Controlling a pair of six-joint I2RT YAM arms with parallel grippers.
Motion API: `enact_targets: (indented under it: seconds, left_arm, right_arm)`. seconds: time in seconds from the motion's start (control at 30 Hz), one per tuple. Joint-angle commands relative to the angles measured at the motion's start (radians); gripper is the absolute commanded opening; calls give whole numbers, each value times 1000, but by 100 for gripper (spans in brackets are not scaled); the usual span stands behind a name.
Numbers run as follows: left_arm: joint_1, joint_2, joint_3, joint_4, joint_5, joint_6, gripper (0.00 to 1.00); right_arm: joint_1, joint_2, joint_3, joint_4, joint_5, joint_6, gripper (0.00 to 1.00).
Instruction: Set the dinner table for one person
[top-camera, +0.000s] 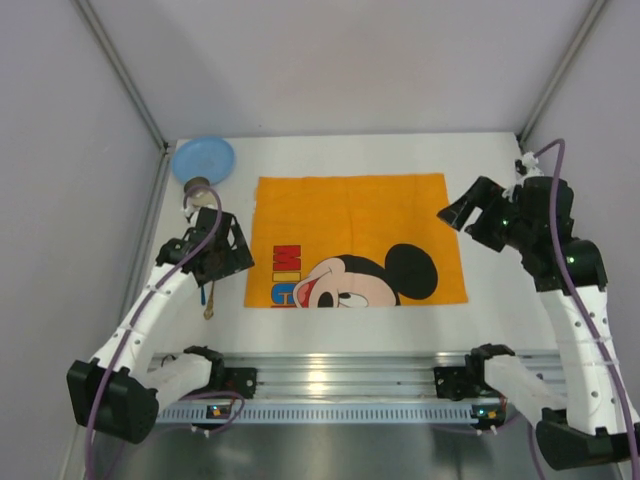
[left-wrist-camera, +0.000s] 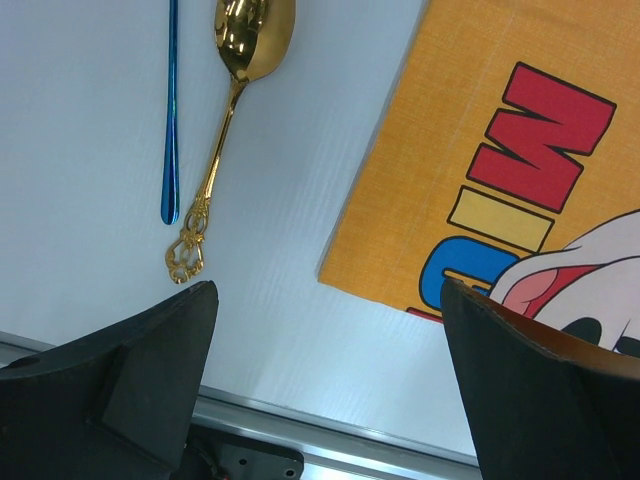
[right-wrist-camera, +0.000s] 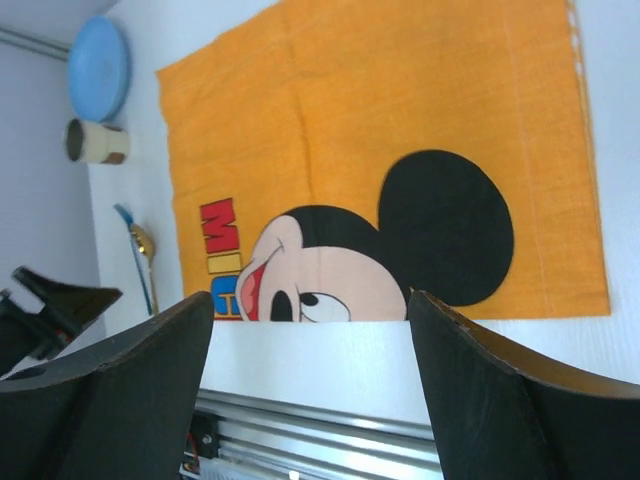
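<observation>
The white dinner table (top-camera: 340, 325) carries an orange Mickey Mouse cloth (top-camera: 350, 235) spread flat at its middle. A blue plate (top-camera: 203, 158) lies at the far left corner, with a small beige cup (top-camera: 195, 186) standing upright just in front of it. A gold spoon (left-wrist-camera: 225, 120) and a thin blue utensil (left-wrist-camera: 171, 110) lie side by side left of the cloth. My left gripper (top-camera: 222, 260) is open and empty, hovering over the spoon near the cloth's left edge. My right gripper (top-camera: 468, 215) is open and empty, raised above the cloth's right edge.
The ribbed aluminium rail (top-camera: 340, 375) runs along the near edge, with both arm bases on it. Grey walls close in the left, right and back. In the right wrist view the plate (right-wrist-camera: 98, 68), the cup (right-wrist-camera: 97, 142) and the cloth (right-wrist-camera: 380, 130) show.
</observation>
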Motion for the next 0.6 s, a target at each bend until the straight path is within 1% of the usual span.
enact_targets:
  seconds: [0.0,0.07,0.1,0.13,0.17,0.2,0.27,0.3,0.37,0.5,0.57]
  left_arm:
    - [2,-18,-22,59,-37,20,99]
    - [2,-29,-40,79,-48,13,98]
    - [2,-31,-43,85,-49,15,99]
    - [2,-28,-46,93,-52,23,99]
    - [2,-20,-52,103,-55,24,99]
    - [3,-11,-54,110,-57,29,98]
    - [5,29,-55,123,-57,49,99]
    - [5,43,-54,130,-61,55,99]
    - [9,86,-54,146,-74,76,98]
    - [34,170,-49,174,-89,121,99]
    - [52,205,-48,176,-103,119,99]
  right_arm:
    - [35,-86,-13,208,-47,-23,79]
    - [30,-143,-63,268,-64,49,84]
    - [26,-158,-112,294,-73,95,92]
    - [1,-175,-139,305,-93,182,99]
    - [-11,-177,-166,320,-190,213,100]
    - [-20,-172,-217,360,-261,238,100]
    - [-23,-163,-258,408,-410,281,100]
    - [-22,-174,-275,414,-414,284,100]
    - [-25,-231,-269,400,-379,231,100]
    - [-25,-277,-221,253,-331,119,100]
    - [-25,-281,-227,221,-328,103,100]
